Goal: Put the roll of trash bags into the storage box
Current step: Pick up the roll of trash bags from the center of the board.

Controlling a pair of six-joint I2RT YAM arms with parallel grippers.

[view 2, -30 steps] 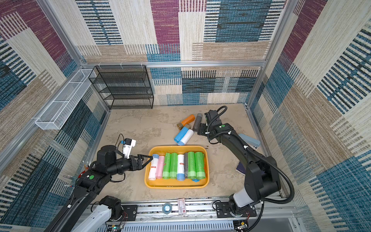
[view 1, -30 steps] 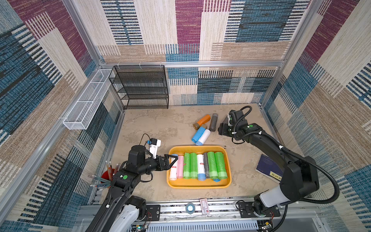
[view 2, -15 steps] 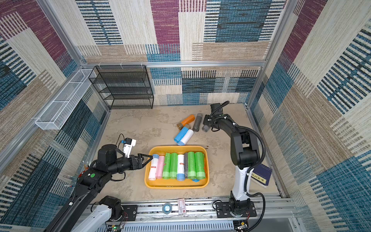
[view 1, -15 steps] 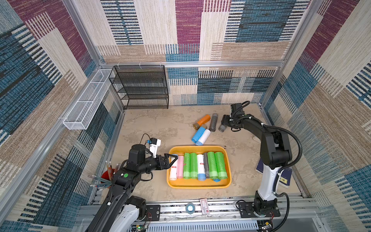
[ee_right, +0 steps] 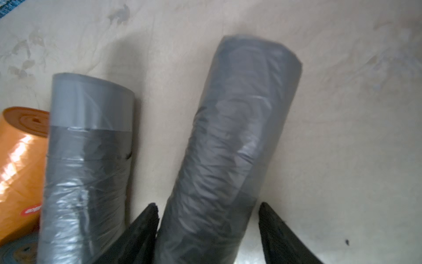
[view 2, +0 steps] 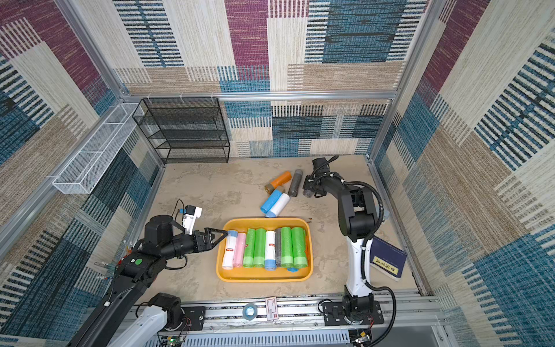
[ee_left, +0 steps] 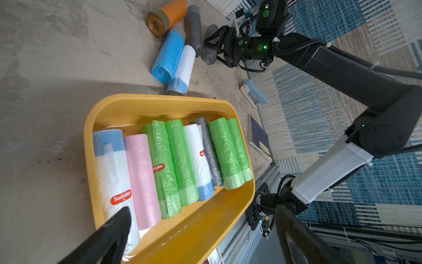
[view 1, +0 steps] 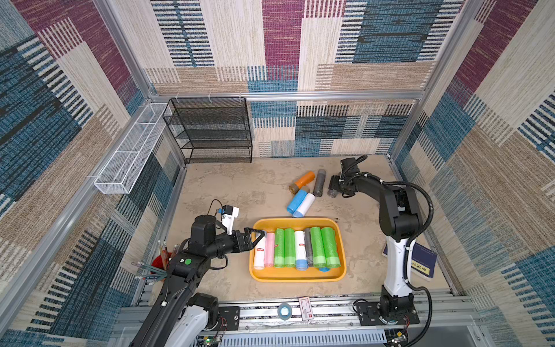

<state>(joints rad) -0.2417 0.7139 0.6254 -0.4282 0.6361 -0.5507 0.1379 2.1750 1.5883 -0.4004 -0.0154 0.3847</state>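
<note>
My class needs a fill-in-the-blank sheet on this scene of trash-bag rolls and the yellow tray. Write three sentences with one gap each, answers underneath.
1. In the storage box, the pink roll lies between a white roll and a ____ one.
2. The right hand straddles a lone roll, coloured dark ____.
3. The orange roll lies on the ____, not in the storage box.

Missing words: green; grey; table.

Storage box (view 1: 297, 275) sat ctr-front w/ rolls (view 1: 315, 246) in a row inside. Loose rolls (view 1: 297, 200) lay at its 12 o'clock; rack (view 1: 210, 132) at 11, basket (view 1: 129, 156) at 10, book (view 1: 423, 264) at 3.
</note>
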